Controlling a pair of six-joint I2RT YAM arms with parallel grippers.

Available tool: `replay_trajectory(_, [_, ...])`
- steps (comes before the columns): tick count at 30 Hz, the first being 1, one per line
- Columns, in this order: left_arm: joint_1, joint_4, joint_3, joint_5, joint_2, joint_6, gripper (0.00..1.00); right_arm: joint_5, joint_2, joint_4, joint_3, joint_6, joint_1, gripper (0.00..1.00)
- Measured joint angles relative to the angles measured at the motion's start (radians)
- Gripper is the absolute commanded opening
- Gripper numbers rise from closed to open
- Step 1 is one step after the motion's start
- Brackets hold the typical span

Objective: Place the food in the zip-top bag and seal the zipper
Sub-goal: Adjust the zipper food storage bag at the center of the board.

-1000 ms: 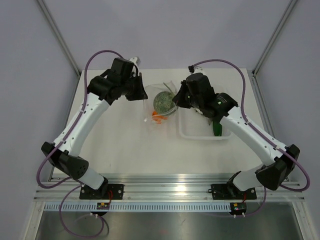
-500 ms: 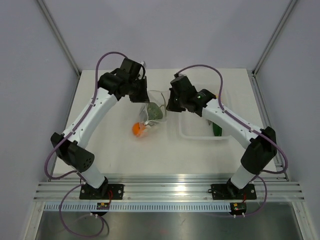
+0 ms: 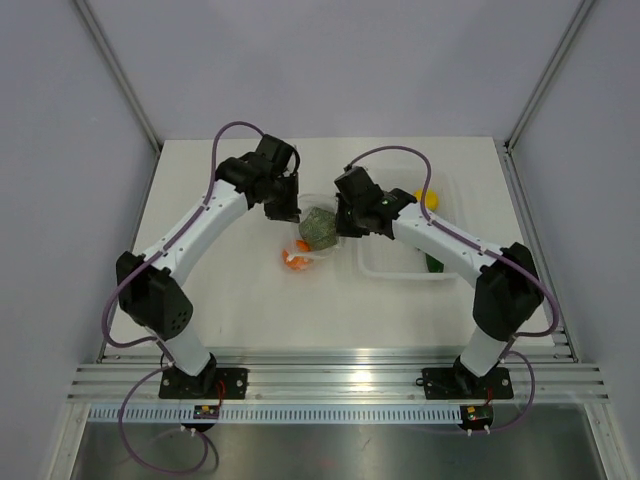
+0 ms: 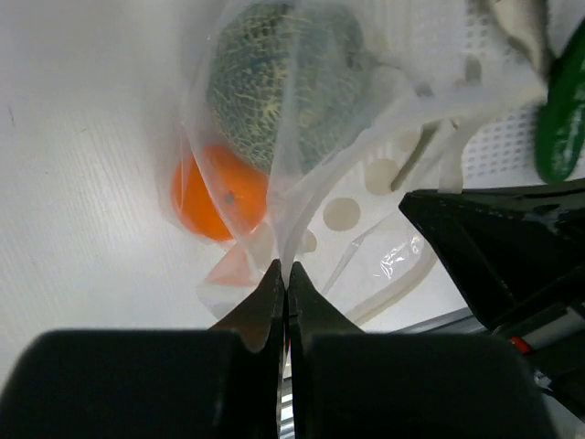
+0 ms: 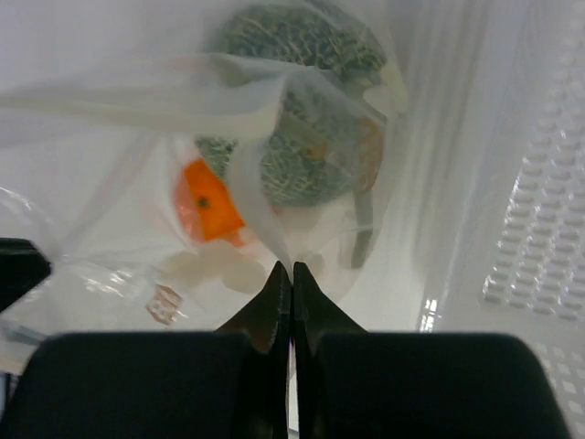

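- The left gripper was found fully closed, with a thin fold of the zip-top bag nipped between its tips. The right gripper was likewise closed on a fold of the same bag.
- The bag was held between the two arms over the white table, just beside the tray. Its film was noted as thin, glossy and crinkled.
- Risk: so slight a pinch on slick film could be lost, or the film stretched, under opposing pull.
- The smooth orange ball and the netted, speckled green ball were seen inside. Being round, they could be rolled out if the mouth were tipped.
- The zipper could not be made out, and its state was left undetermined.
- The glossy cucumber and the lemon-like piece were seen beyond, at the rigid tray. Premature sealing would leave them out.
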Motion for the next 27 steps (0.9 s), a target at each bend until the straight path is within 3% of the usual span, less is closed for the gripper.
replay_trajectory(5, [0.0, -0.09, 0.082, -0.012, 0.036, 0.011, 0.0, 0.005, -0.004, -0.06, -0.04, -0.002, 0.0, 0.0])
replay_trajectory(11, [0.001, -0.076, 0.224, -0.034, -0.103, 0.03, 0.0, 0.058, -0.208, -0.046, 0.001, -0.025, 0.001, 0.0])
replay_trajectory(16, [0.001, -0.041, 0.133, -0.037, -0.167, 0.03, 0.0, 0.068, -0.17, -0.008, 0.017, -0.031, 0.001, 0.0])
replay_trajectory(21, [0.001, -0.043, 0.003, -0.036, -0.068, 0.03, 0.0, 0.06, -0.005, -0.008, -0.063, -0.026, 0.001, 0.01])
replay_trajectory(22, [0.001, -0.044, -0.008, -0.036, -0.058, 0.03, 0.0, 0.059, 0.006, -0.022, -0.081, -0.025, 0.001, 0.06])
replay_trajectory(23, [0.001, -0.045, -0.016, -0.035, -0.051, 0.03, 0.0, 0.059, 0.008, -0.04, -0.088, -0.024, 0.001, 0.19])
replay_trajectory(27, [0.001, -0.042, -0.01, -0.031, -0.065, 0.03, 0.0, 0.089, -0.014, -0.078, -0.04, -0.032, 0.001, 0.5])
